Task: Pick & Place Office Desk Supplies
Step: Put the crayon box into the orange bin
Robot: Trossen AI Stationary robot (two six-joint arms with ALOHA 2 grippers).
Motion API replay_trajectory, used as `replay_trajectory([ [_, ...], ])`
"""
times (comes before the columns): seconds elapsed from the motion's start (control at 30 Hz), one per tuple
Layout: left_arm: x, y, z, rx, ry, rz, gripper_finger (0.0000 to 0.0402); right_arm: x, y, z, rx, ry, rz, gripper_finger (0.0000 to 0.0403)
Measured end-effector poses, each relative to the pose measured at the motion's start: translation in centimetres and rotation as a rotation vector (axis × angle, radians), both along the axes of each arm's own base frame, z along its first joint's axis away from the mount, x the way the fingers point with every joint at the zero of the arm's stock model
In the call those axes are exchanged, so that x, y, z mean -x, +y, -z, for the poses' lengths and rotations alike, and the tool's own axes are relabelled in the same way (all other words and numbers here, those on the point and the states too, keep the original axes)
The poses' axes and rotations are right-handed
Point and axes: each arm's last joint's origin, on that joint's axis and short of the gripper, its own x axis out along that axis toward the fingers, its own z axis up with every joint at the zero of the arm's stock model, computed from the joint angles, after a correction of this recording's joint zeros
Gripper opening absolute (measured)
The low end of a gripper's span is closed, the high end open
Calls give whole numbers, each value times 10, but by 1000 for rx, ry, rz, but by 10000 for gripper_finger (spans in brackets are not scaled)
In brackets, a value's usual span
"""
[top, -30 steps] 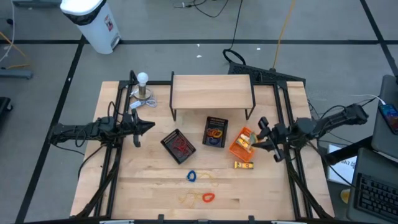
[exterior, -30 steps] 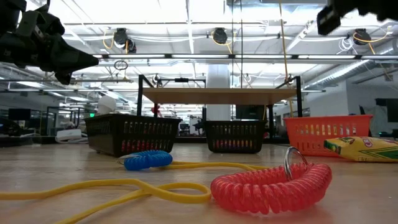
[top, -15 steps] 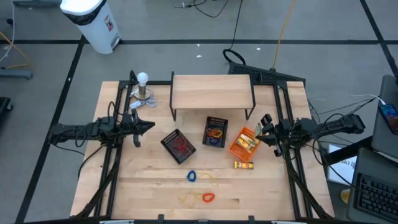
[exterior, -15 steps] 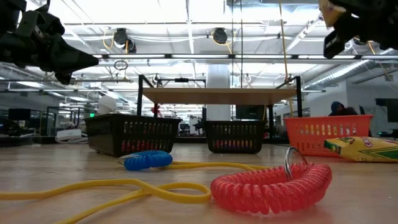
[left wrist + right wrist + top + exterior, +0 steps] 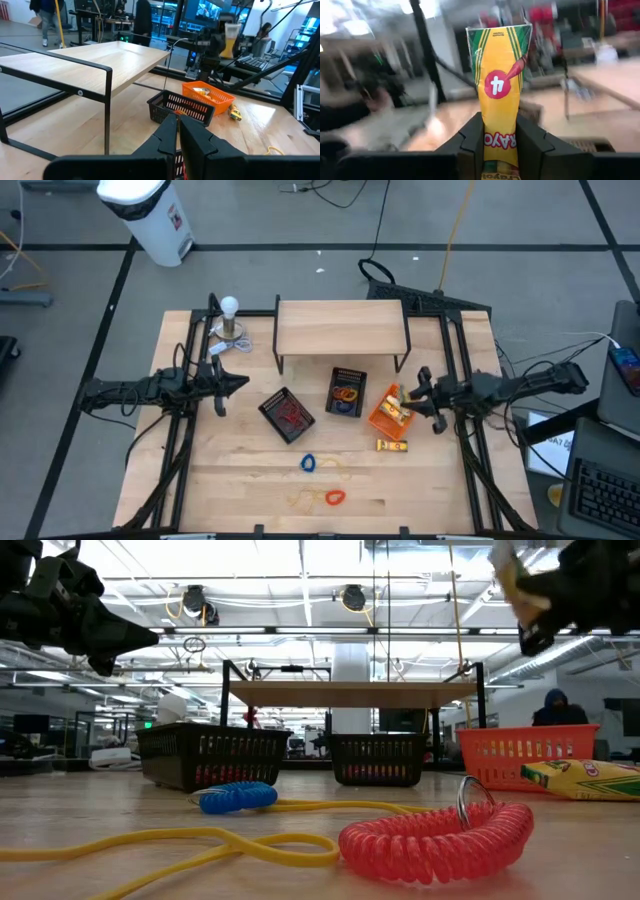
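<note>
My right gripper (image 5: 499, 146) is shut on a yellow and green crayon packet (image 5: 499, 75), in the air over the orange tray (image 5: 381, 420) at the table's right (image 5: 413, 390). Other yellow packets lie in that tray, and one (image 5: 392, 445) lies flat on the table in front of it. A blue coil (image 5: 308, 463), a red coil (image 5: 335, 497) and a yellow cord (image 5: 299, 501) lie near the front edge. Coiled bands fill two black mesh trays (image 5: 288, 415) (image 5: 346, 392). My left gripper (image 5: 238, 383) waits shut and level at the table's left. My right gripper pinches the packet's end nearest the wrist (image 5: 492, 142) between its two fingers (image 5: 470, 140), one on each narrow side. The fingers come roughly level from the table's right and lie along the packet. The packet sticks out ahead of them, lifted clear.
A low wooden shelf on black legs (image 5: 340, 328) stands behind the trays. A white ball on a small stand (image 5: 230, 320) sits at the far left corner. Bare wood lies between the trays and the coils. A person (image 5: 558, 708) shows in the room beyond the table.
My right gripper has come down with the packet and drawn back a little toward the table's right edge, staying over the orange tray. The left arm has kept still.
</note>
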Motion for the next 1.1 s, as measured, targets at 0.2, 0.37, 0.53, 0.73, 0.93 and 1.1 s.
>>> replay_trajectory([
  [0.2,0,0,0,0,0,1,24,-7,0,-41,44,139,41,70],
  [0.37,0,0,0,-1,1,3,24,-19,2,-70,74,235,61,67],
  [0.53,0,0,0,0,0,2,24,-32,4,-82,73,448,66,70],
  [0.73,0,0,0,1,0,2,24,-46,7,-75,11,711,92,67],
  [0.93,0,0,0,1,0,3,24,-53,10,-49,-64,991,136,68],
  [1.1,0,0,0,2,0,3,24,-63,18,-30,-101,1117,171,67],
])
